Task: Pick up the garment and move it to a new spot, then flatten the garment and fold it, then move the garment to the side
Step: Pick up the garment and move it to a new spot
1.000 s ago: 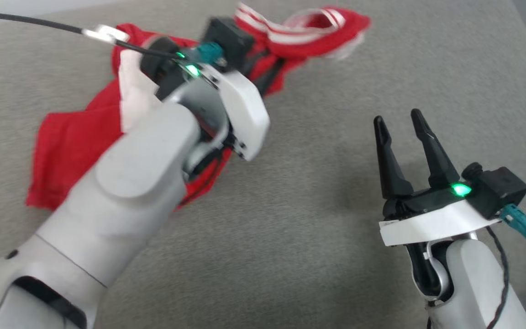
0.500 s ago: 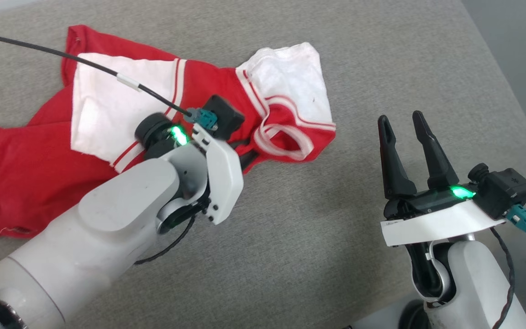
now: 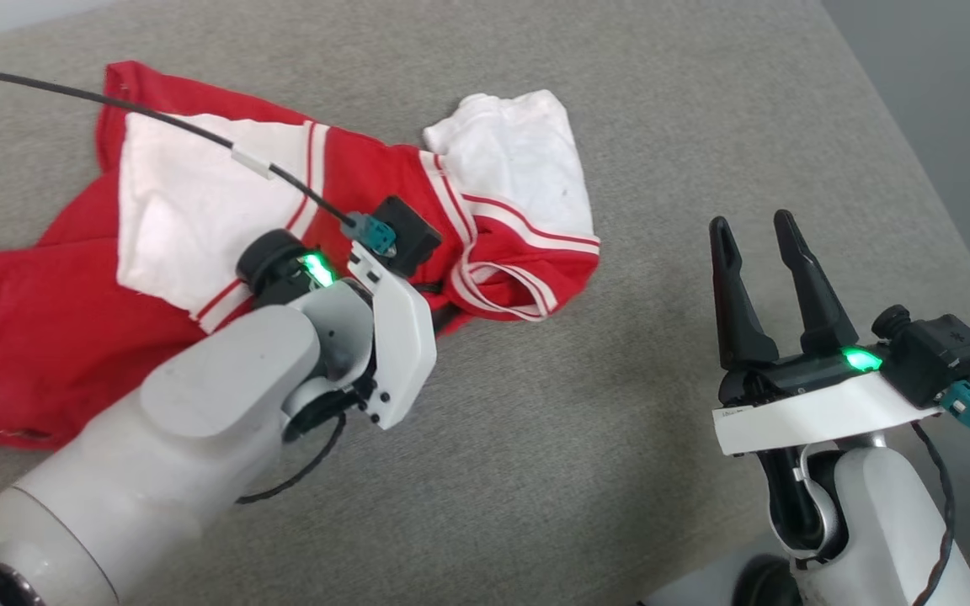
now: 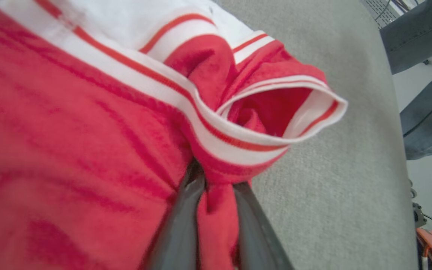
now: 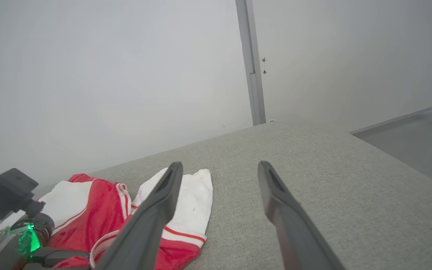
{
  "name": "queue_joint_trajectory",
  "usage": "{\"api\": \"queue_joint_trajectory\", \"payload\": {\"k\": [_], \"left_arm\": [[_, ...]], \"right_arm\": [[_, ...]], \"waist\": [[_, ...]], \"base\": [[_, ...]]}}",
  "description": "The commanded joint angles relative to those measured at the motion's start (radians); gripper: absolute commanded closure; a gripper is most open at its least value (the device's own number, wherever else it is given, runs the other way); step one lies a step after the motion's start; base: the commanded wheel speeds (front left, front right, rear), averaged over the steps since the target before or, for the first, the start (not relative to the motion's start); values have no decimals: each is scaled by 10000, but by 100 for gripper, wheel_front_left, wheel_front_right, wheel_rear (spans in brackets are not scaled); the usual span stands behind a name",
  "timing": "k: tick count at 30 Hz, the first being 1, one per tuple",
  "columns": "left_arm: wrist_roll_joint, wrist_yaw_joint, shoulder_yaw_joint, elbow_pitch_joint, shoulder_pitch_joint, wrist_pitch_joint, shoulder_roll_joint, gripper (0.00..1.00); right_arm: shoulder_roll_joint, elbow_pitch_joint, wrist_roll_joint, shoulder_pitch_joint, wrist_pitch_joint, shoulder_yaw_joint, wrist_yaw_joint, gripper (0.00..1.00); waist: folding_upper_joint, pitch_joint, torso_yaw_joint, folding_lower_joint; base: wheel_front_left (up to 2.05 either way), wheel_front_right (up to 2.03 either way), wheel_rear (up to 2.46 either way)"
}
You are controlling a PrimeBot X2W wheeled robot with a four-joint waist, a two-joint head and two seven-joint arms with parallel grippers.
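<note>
The garment [image 3: 30, 337] lies rumpled on a grey cushion [image 3: 535, 471]. Its red body spreads out to the left of the left gripper [image 4: 216, 178] and runs under that arm's pale forearm [image 3: 199, 404]. One white sleeve [image 3: 182, 219] with striped trim lies ahead and left of that gripper's wrist, and a black cable [image 3: 157, 119] crosses above it.

In the left wrist view the left gripper's two dark fingers [image 4: 182, 225] stand close together with a fold of red cloth pinched between them. The cloth bunches at their tips. Just beyond the tips, slightly right, the red-and-white striped collar [image 4: 276, 138] stands open in a loop, resting on the cushion. A second white sleeve [image 3: 519, 160] lies further ahead and to the right of this gripper.

The right gripper [image 3: 753, 223] is well apart from the garment, to its right, above bare cushion. Its fingers are spread wide with nothing between them. In the right wrist view the garment lies ahead and to the left of these fingers, and the left finger crosses in front of the second white sleeve. A pale wall [image 5: 126, 75] rises behind the cushion's far edge.

Far to the right of the left gripper, past the cushion's edge, a person's legs [image 4: 418, 33] in grey-blue trousers show in its wrist view.
</note>
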Motion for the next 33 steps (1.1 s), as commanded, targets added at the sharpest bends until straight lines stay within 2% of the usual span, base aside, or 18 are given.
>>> {"api": "queue_joint_trajectory", "payload": {"k": [1, 6, 7, 10, 15, 19, 20, 22, 33], "left_arm": [[-74, 28, -168, 161, 410, -122, 143, 0], [-596, 29, -108, 37, 286, -1523, 151, 0], [-596, 29, -108, 37, 286, -1523, 151, 0], [-1033, 28, -2, 38, 555, -2560, 89, 0], [-1665, 28, 233, 249, 1404, -4105, 7, 0], [-1931, 36, 817, 741, 2451, -4627, -319, 0], [-1924, 44, 1086, 827, 2743, -4676, -415, 0], [-1655, 118, 2311, 714, 3378, -4682, -513, 0], [1724, 576, 7828, -681, 8063, -4681, -1208, 0]], "right_arm": [[15, 37, -147, 59, -50, -45, 1, 0], [7, 193, -558, 163, -50, -391, 1, 0], [7, 193, -558, 163, -50, -391, 1, 0], [6, 269, -939, 271, -50, -643, 1, 0], [0, 458, -1494, 584, -50, -1053, 1, 0], [-165, 630, -1754, 885, -50, -1300, 1, 0], [-225, 681, -1813, 989, -50, -1394, 1, 0], [-283, 804, -1863, 1165, -50, -1621, 1, 0], [-316, 1130, -2035, 2171, -50, -2405, 1, 0]], "waist": [[0, -220, 270, 0], [0, -741, 920, 0], [0, -741, 920, 0], [0, -1070, 1395, 0], [0, -1648, 2201, 0], [0, -2144, 2866, 0], [0, -2270, 3039, 0], [0, -2487, 3323, 0], [0, -3540, 4236, 0]], "base": [[0, 0, 0], [0, 0, 0], [0, 0, 0], [0, 0, 0], [0, 0, 0], [0, 0, 0], [0, 0, 0], [0, 0, 0], [0, 0, 0]]}}
